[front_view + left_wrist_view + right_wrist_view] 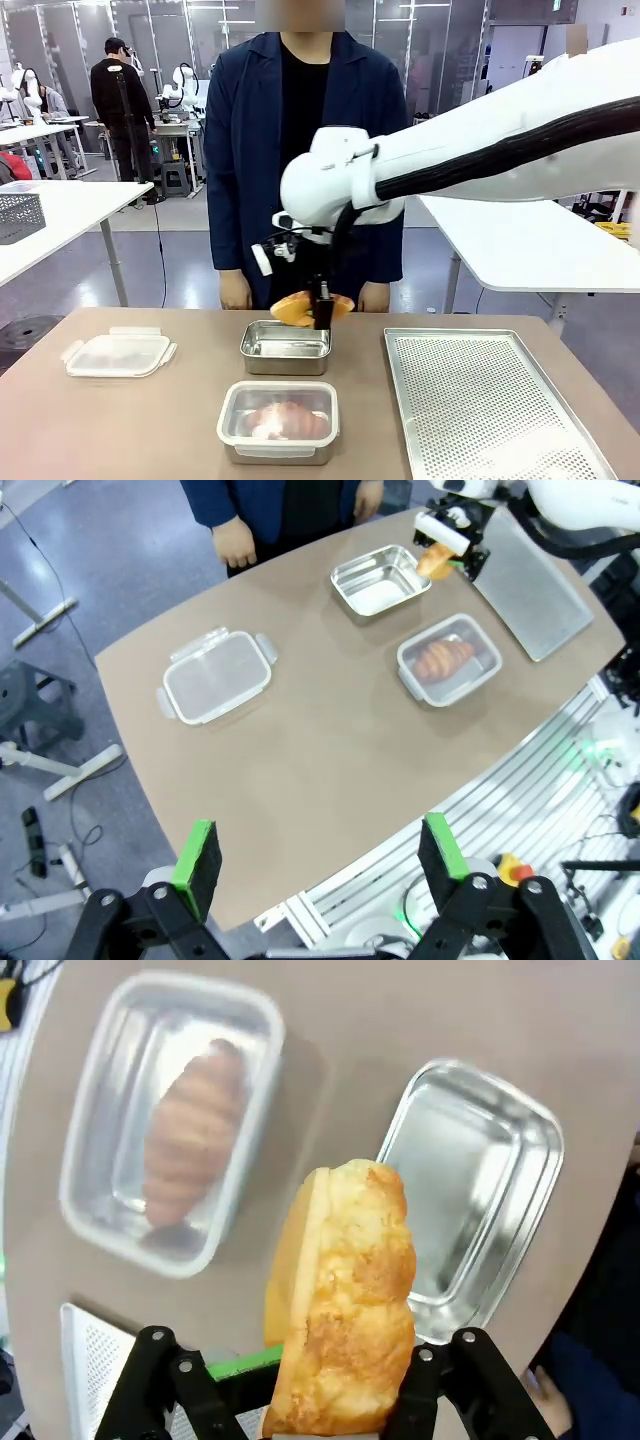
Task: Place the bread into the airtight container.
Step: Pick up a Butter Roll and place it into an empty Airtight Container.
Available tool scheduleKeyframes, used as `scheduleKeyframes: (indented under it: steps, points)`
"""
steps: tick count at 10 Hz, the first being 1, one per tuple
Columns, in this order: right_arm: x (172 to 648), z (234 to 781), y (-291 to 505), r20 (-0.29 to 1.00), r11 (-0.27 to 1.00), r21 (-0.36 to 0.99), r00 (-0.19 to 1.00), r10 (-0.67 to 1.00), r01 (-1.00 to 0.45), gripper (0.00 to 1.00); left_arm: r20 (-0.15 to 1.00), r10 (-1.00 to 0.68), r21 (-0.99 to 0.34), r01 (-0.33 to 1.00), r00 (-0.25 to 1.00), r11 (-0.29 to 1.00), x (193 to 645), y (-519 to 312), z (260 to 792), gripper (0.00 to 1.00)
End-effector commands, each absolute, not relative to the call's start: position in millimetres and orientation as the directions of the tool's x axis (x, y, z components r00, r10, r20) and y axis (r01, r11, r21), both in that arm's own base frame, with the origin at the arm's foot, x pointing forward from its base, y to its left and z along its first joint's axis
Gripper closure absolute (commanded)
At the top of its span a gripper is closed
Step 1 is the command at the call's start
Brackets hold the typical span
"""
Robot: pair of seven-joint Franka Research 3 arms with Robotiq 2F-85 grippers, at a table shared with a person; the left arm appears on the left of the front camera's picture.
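My right gripper [322, 312] is shut on a golden slice of bread [299, 309] and holds it just above the far rim of an empty steel container [286, 348]. In the right wrist view the bread [345, 1290] stands upright between the jaws of the right gripper [312, 1385], with the empty container [470, 1190] below and to the right. A second container [278, 420] nearer me holds a croissant. High above the table, my left gripper [320, 855] is open with nothing between its green pads [198, 853]. From there the bread [434, 560] shows at the far right.
A clear plastic lid [118, 354] lies at the table's left. A perforated metal tray [490, 405] covers the right side. A person in a dark jacket stands at the far edge, hands [235, 291] hanging just behind the table.
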State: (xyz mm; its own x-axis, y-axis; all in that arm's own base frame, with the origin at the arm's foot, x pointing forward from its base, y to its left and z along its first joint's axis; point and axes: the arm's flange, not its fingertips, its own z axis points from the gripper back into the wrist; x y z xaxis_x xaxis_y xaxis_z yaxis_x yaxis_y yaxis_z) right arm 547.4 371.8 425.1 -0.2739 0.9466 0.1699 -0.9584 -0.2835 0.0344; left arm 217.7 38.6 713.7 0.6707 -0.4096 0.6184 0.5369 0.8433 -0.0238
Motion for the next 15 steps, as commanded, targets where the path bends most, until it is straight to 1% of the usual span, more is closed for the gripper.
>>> scheduleKeyframes:
  steps: [1,2,3,4,6,7,8,10,12,13,14,15]
  points:
    - [583,429,406,0.138,-0.235,0.052,-0.226,0.964,-0.971,0.98,0.620,-0.415,-0.024,0.544,0.666,0.839,218,38,715,0.00]
    - [592,423,420,0.161,-0.219,0.053,-0.209,0.965,-0.974,0.98,0.620,-0.415,-0.024,0.544,0.666,0.839,218,38,715,0.00]
    - [599,416,433,0.167,-0.238,0.045,-0.227,0.959,-0.970,0.98,0.620,-0.415,-0.024,0.544,0.666,0.839,218,38,715,0.00]
    - [611,405,439,0.179,-0.223,0.042,-0.212,0.961,-0.974,0.98,0.620,-0.415,-0.024,0.544,0.666,0.839,218,38,715,0.00]
    - [623,391,435,0.144,-0.175,0.045,-0.167,0.975,-0.984,0.98,0.620,-0.415,-0.024,0.544,0.666,0.839,218,38,715,0.00]
    - [623,388,433,0.126,-0.166,0.044,-0.159,0.979,-0.985,0.77,0.620,-0.415,-0.024,0.544,0.666,0.839,218,38,715,0.00]
    - [623,386,430,0.121,-0.167,0.049,-0.160,0.980,-0.985,0.43,0.620,-0.415,-0.024,0.544,0.666,0.839,218,38,715,0.00]
    - [620,385,427,0.124,-0.152,0.064,-0.144,0.982,-0.986,0.00,0.620,-0.415,-0.024,0.544,0.666,0.839,218,38,715,0.00]
    - [619,384,426,0.113,-0.149,0.071,-0.140,0.984,-0.986,0.00,0.620,-0.415,-0.024,0.544,0.666,0.839,218,38,715,0.00]
    - [619,384,426,0.108,-0.144,0.068,-0.137,0.985,-0.987,0.10,0.620,-0.415,-0.024,0.544,0.666,0.839,218,38,715,0.00]
    - [620,384,426,0.108,-0.141,0.068,-0.133,0.985,-0.988,0.00,0.620,-0.415,-0.024,0.544,0.666,0.839,218,38,715,0.00]
    - [622,385,425,0.108,-0.136,0.065,-0.128,0.986,-0.989,0.00,0.620,-0.415,-0.024,0.544,0.666,0.839,218,38,715,0.00]
